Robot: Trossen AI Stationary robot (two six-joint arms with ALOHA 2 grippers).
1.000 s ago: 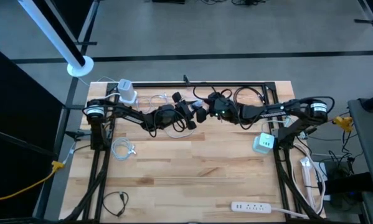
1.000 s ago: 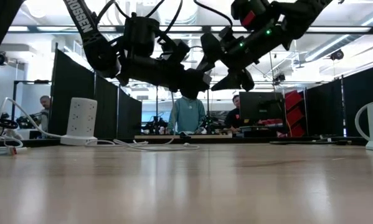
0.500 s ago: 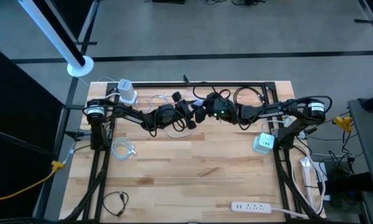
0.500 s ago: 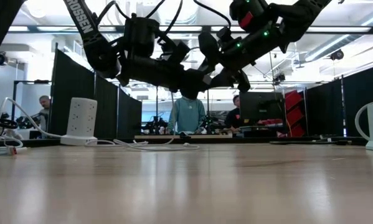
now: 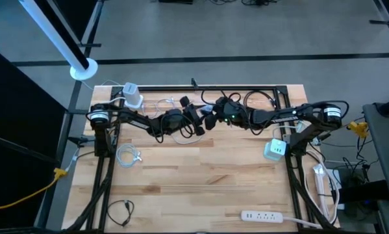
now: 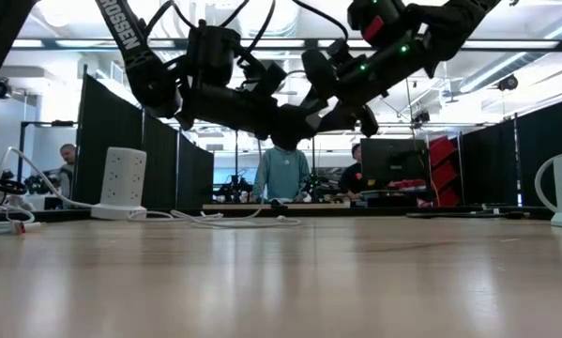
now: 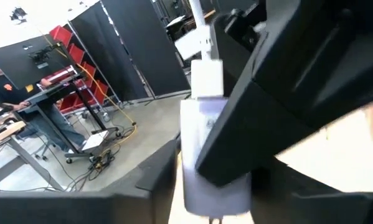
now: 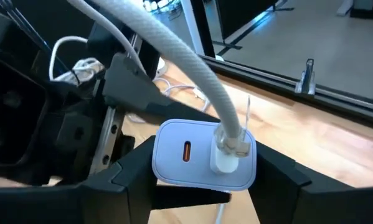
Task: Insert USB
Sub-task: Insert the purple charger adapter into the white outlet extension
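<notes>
Both claws meet above the counter's (image 5: 200,169) far middle, the charger (image 8: 202,155) between them, cable (image 8: 174,53) plugged in.

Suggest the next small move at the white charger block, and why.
Probably ease the left gripper back off the white rounded plastic charger block. The white plug of the thick white braided cable already looks seated beside the empty orange-lined port, and the right gripper clamps the block from both sides, so it seems supported.

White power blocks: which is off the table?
The small white wall charger, cable plugged in, held by the right gripper; the white tower, cube and strip rest below.
</notes>
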